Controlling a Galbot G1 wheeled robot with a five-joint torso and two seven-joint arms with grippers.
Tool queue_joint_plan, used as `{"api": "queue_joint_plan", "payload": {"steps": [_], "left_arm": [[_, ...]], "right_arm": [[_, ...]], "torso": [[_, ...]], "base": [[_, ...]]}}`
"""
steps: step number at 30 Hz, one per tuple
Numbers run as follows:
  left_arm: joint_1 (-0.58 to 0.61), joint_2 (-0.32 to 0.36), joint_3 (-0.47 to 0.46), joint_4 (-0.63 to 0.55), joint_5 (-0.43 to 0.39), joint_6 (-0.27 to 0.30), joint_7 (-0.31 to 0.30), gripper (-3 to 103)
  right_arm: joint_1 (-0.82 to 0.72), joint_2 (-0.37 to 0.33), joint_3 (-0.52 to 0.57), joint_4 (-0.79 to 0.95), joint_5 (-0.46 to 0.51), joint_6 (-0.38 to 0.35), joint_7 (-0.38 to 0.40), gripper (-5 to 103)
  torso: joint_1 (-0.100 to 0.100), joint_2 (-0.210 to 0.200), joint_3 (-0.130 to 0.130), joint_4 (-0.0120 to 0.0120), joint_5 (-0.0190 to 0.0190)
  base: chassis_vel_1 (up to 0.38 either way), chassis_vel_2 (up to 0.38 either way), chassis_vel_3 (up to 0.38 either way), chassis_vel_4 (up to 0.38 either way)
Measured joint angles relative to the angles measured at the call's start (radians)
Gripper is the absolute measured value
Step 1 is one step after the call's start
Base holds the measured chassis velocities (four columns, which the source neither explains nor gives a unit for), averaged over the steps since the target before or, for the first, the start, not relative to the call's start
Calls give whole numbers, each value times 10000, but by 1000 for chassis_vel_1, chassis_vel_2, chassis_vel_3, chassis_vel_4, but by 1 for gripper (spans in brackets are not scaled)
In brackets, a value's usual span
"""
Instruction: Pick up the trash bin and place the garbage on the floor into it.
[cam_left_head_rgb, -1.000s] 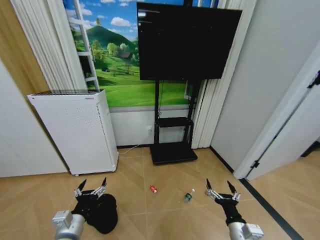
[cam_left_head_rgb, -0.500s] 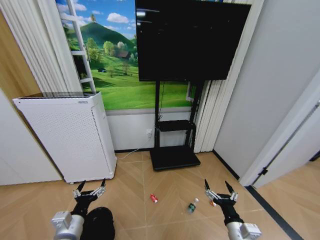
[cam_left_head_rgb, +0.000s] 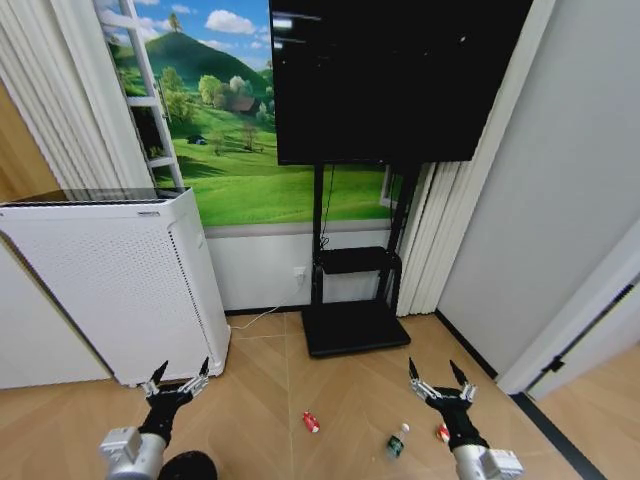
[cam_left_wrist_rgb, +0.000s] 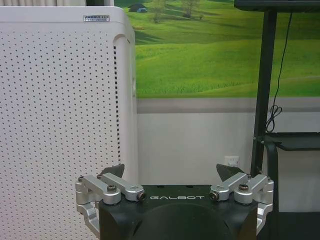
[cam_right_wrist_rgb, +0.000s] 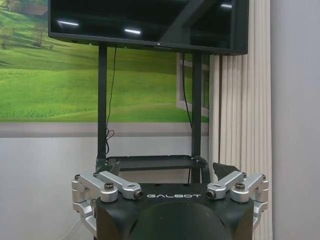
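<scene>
Two hands hang spread and empty: the left hand (cam_left_head_rgb: 178, 380) just above the trash bin (cam_left_head_rgb: 187, 466), now slipped lower, the right hand (cam_left_head_rgb: 440, 381) well right of the bin. Can (cam_left_head_rgb: 311, 422), bottle (cam_left_head_rgb: 398, 442) and scrap (cam_left_head_rgb: 443, 433) lie between, nearer since the robot moved forward. Both wrist views face the wall, fingers (cam_left_wrist_rgb: 113, 171) apart; nothing picked up yet.

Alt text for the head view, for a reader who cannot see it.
Both open end effectors, left and right, hover over the parquet floor. A red can, bottle and red scrap lie between them; the black trash bin sits at lower left.
</scene>
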Motion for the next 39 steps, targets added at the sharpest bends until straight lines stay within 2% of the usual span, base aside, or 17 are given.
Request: {"api": "queue_joint_plan", "payload": {"steps": [5,7,8,16,22,39], "left_arm": [[28,-84,14,-42,-23,102,-15,100],[59,-100,29,-37,-6,131,-19,100],[80,-22,13,-26,-8,169,8,100],[277,86,-44,7,-18,138,309,100],[611,-61,90,-16,32,113,451,100],[1216,-651,-194,-531,24,15,511,100]], "right_arm": [[-10,-19,-78,-4,18,-12,19,100],[-21,-22,-210,-5,75,-135,183,100],[-12,-98,-437,-50,290,-354,412,100],[95,-313,-472,-210,350,-566,588,100],[91,-699,-825,-337,366,-745,605,100],[392,-956,-1492,-716,510,-859,678,100]], "torso": [[-16,-24,-17,-1,-1],[-57,-112,-63,3,-1],[-148,-330,-179,2,-1],[-289,-665,-372,1,0],[-436,-1003,-566,1,-1],[-746,-1746,-998,2,0]], "base": [[-10,13,1,-5],[0,0,0,0],[0,0,0,0],[0,0,0,0],[0,0,0,0],[0,0,0,0]]}}
